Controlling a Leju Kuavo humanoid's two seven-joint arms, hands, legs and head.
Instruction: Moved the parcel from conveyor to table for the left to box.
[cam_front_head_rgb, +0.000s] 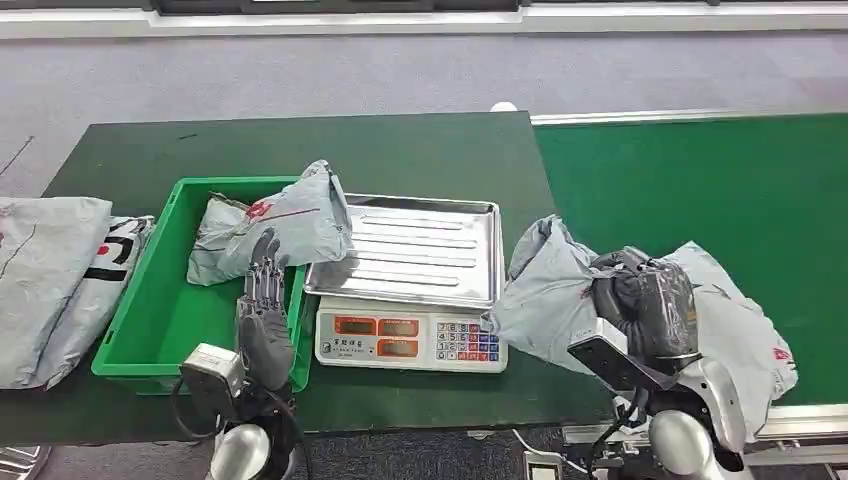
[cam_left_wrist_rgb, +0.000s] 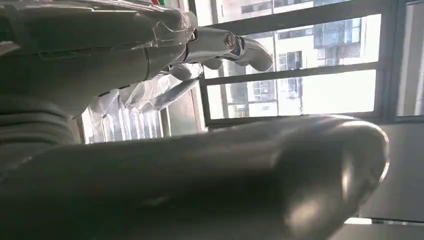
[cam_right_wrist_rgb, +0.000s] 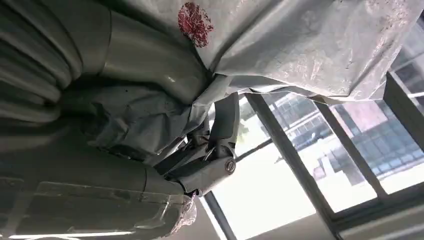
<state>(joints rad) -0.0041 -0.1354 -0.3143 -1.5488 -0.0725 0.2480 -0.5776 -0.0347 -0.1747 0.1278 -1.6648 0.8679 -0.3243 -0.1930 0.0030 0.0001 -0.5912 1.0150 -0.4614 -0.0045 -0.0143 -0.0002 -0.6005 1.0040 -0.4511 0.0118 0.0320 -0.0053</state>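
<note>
Parcel (cam_front_head_rgb: 560, 290): grey plastic mailer bag with a red mark, crumpled, held up above the junction of the dark green desk (cam_front_head_rgb: 420, 150) and the brighter green conveyor (cam_front_head_rgb: 700, 180), just right of the scale.
Right hand (cam_front_head_rgb: 645, 300): on top of the parcel; in the right wrist view its fingers (cam_right_wrist_rgb: 220, 145) are clamped into bunched grey film, holding the bag.
Left hand (cam_front_head_rgb: 265, 300): raised over the near right rim of the green box, fingers (cam_front_head_rgb: 266, 262) stretched out and slightly apart, holding nothing; the tips lie at the lower edge of the bagged parcel in the box, contact unclear.
Green box (cam_front_head_rgb: 130, 340): open plastic crate at the left of the desk.
Second parcel (cam_front_head_rgb: 275, 225): grey mailer with red print, resting in the box's far right corner and leaning over its rim toward the scale.
Scale (cam_front_head_rgb: 410, 335): white electronic weighing scale with keypad and orange displays, steel tray (cam_front_head_rgb: 420, 245) on top, between box and parcel.
Further bags (cam_front_head_rgb: 50, 270): grey mailers stacked at the desk's left end, beside the box.
</note>
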